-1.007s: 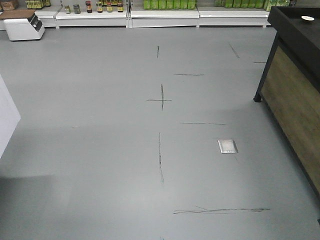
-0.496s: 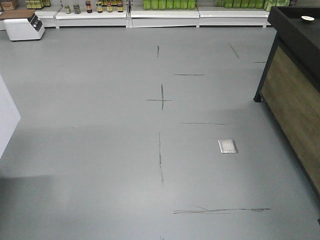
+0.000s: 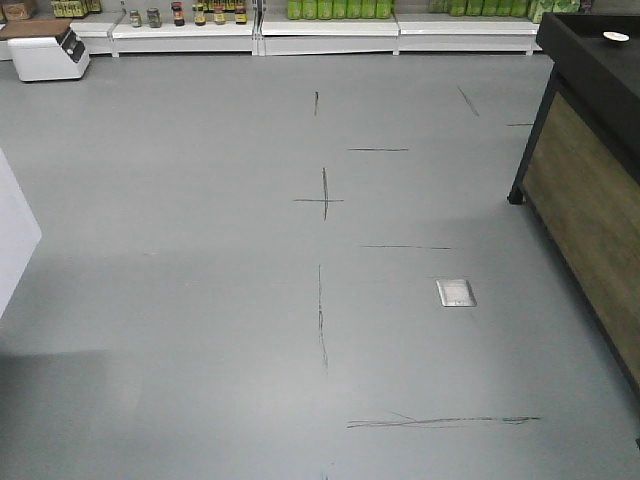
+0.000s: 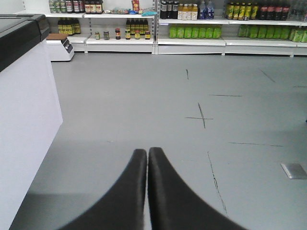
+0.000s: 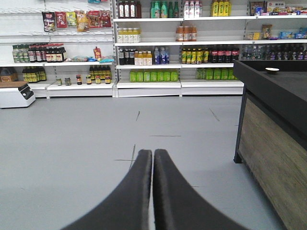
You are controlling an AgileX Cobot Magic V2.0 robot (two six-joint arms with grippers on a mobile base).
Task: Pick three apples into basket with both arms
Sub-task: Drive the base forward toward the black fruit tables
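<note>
While the left gripper has its two dark, wedge-shaped fingers pressed flat against each other with nothing between them, the right gripper is clenched in the same way, its tips meeting and gripping nothing. Each pair runs lengthwise from the near edge of its wrist view toward the far shelves, tips pointing away over the grey floor.

Neither the apples nor the basket fall inside any of the three views, so their place and heading cannot be told.

In the front view a black cross mark lies mid-floor, with further thin black lines nearer and farther. A square metal floor plate sits to the right of them. A wood-panelled counter with a black top stands at the right edge, a small white dish on its far end. A white machine rests at the far left by the shelving, beside jars and green bottles. In the left wrist view a white cabinet with a dark top fills the left side.
</note>
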